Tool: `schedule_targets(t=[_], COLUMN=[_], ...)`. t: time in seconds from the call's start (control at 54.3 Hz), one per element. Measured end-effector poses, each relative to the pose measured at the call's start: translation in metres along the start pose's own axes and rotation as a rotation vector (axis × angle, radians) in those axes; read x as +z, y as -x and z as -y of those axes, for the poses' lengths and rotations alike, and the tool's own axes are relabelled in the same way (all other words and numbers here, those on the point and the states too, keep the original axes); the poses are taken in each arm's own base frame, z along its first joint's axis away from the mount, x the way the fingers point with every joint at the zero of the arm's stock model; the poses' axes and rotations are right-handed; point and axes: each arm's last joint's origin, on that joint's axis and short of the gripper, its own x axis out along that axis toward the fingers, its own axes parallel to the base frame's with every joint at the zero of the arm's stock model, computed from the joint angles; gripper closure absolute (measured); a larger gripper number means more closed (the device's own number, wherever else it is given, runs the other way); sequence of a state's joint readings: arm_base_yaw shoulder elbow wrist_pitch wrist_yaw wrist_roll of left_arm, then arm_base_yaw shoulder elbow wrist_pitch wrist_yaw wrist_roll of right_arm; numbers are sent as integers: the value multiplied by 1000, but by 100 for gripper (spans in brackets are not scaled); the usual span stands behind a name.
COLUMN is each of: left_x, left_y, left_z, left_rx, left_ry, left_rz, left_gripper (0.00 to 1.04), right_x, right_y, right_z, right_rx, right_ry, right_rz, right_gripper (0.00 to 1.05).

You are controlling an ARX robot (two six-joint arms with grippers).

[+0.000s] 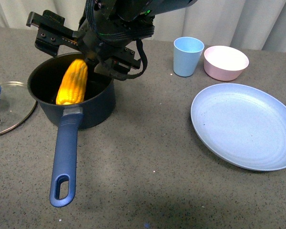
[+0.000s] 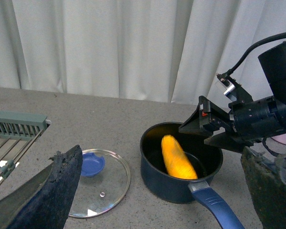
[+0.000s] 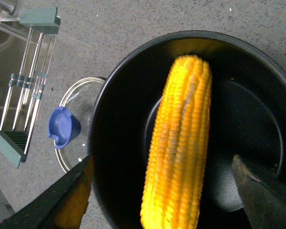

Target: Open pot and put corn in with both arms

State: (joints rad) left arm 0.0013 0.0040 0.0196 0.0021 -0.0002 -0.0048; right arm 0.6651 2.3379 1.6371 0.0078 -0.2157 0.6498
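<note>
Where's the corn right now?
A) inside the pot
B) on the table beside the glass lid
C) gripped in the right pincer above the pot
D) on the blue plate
A: the corn lies tilted inside the pot, one end up near the rim, and the right pincer is spread open around it without gripping.

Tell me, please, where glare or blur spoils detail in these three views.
Front view: the yellow-orange corn cob glares, kernel rows washed out. Left wrist view: the left pincer's black fingers are blurred in the foreground. Right wrist view: kernel rows sharp, the dark navy saucepan nearly featureless black inside.
</note>
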Motion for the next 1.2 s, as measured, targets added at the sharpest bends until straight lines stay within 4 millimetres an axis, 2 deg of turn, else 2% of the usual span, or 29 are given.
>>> schedule_targets(t=[0.074, 0.147, 0.221, 0.331, 0.405, 0.423, 0.479, 0.608, 0.884, 0.939, 1.013, 1.086, 1.197], left_x=[0, 0, 0, 0, 0, 0, 0, 0, 0, 0, 0, 0, 0], left_y=[0, 0, 0, 0, 0, 0, 0, 0, 0, 0, 0, 0, 0], left_z=[0, 0, 0, 0, 0, 0, 0, 0, 0, 0, 0, 0, 0], left_rx=[0, 0, 0, 0, 0, 0, 0, 0, 0, 0, 0, 0, 0], left_ry=[0, 0, 0, 0, 0, 0, 0, 0, 0, 0, 0, 0, 0], left_rz=[0, 0, 0, 0, 0, 0, 0, 0, 0, 0, 1, 0, 0], left_gripper=[6, 6, 6, 6, 6, 6, 6, 6, 6, 6, 6, 6, 6], right_x=[-1, -1, 2, 15, 15, 14, 4, -20, -63, -72, -89, -95, -106], right_y=[1, 6, 19, 66, 109, 112, 138, 176, 237, 244, 258, 270, 288], right_z=[5, 7, 10, 13, 27, 29, 47, 78, 123, 131, 140, 140, 141], right_rx=[-22, -50, -90, -157, -217, -222, -291, -381, -534, -567, -576, -571, -573], right_ry=[11, 33, 84, 181, 220, 221, 248, 257, 215, 257, 340, 378, 409], right_rz=[23, 59, 160, 377, 513, 519, 563, 578, 609, 710, 842, 905, 931], right_gripper=[7, 10, 9, 9, 9, 9, 9, 9, 9, 16, 30, 41, 62])
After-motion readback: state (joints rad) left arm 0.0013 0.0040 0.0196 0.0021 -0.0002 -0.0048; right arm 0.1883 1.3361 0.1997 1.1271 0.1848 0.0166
